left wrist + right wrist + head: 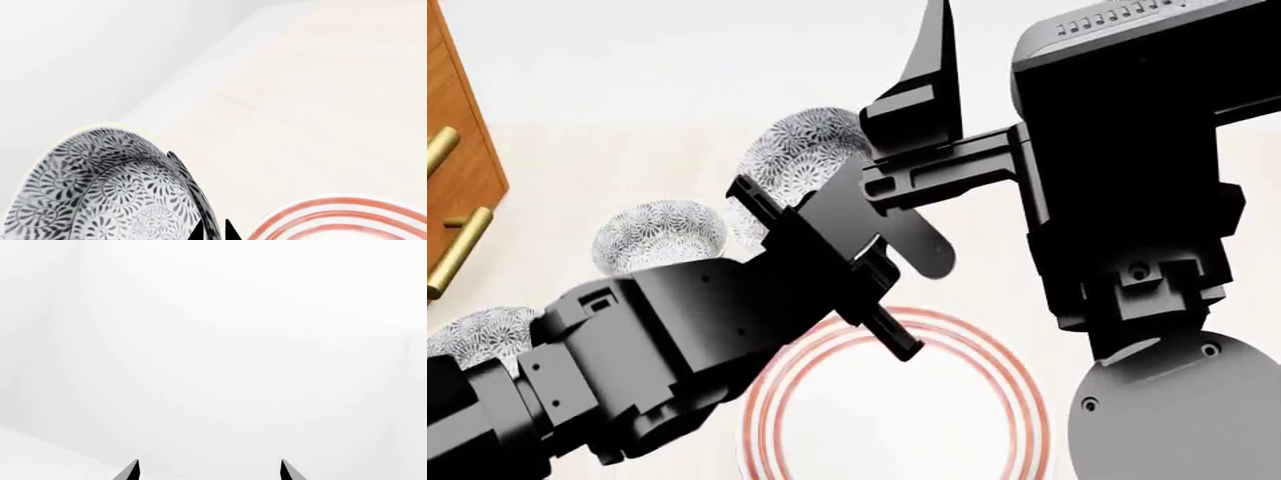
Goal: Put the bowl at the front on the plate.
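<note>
The bowl [100, 190], white with a dense blue-grey floral pattern, hangs tilted with its rim wall between the tips of my left gripper [213, 232], which is shut on it. In the head view the bowl [801, 150] is raised above the table behind my left arm. The plate [894, 420], white with thin red rings, lies on the table below and nearer to me, and its rim [340, 215] shows beside the bowl. My right gripper [209, 470] is open and empty, facing a blank white wall, held high at the right [932, 90].
Two more patterned bowls [661, 235] [474, 335] sit on the pale table to the left. A wooden cabinet [461, 170] with brass handles stands at the far left. The table's far edge [193, 85] meets white floor. My right arm [1134, 180] fills the right side.
</note>
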### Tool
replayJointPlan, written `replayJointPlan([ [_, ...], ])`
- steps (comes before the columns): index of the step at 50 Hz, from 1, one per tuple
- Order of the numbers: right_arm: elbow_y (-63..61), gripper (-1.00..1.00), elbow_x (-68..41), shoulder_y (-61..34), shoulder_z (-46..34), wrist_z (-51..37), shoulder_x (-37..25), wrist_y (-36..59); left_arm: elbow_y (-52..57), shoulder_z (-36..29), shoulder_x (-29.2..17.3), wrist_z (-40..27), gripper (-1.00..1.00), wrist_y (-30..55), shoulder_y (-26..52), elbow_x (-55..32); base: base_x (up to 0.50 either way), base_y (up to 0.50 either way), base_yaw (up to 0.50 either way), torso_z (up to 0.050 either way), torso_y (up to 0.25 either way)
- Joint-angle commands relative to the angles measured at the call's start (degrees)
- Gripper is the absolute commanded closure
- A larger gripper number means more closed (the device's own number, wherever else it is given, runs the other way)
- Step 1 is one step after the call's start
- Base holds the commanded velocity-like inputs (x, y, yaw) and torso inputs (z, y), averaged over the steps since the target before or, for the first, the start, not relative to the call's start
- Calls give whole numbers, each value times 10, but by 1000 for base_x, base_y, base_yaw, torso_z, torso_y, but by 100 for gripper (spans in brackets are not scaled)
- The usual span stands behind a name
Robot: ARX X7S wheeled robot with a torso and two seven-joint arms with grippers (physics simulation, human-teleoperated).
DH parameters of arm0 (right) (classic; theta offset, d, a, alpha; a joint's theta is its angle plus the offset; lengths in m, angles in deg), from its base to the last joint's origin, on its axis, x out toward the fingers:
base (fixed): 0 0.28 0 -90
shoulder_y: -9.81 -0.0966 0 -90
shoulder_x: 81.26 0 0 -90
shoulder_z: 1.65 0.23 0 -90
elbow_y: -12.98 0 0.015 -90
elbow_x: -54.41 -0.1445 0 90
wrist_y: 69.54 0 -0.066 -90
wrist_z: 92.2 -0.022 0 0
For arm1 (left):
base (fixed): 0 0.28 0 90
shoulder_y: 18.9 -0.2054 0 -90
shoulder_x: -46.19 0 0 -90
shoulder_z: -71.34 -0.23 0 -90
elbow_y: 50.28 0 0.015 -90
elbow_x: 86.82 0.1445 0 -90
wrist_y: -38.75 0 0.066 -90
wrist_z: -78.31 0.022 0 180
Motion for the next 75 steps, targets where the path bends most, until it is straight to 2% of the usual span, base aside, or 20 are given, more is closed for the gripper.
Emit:
replayJointPlan([
  [1,-1,-100,-3,-3,0,-2,-1,2,-2,-21,1,25,100,11,20,1,0,0,0,0,0],
  [9,2,-100,-4,-9,0,-2,-2,4,20,-22,1,55,100,27,23,13,0,0,0,0,0],
  [23,6,-100,-4,-5,0,-4,-4,-3,37,-20,1,77,100,55,29,19,0,0,0,0,1],
  [47,-14,-100,-12,8,12,-14,-9,4,91,-19,1,104,100,148,42,48,0,0,0,1,0],
  [75,-22,-100,-18,18,20,-22,-13,3,142,-21,1,151,100,206,37,89,0,0,0,0,0],
])
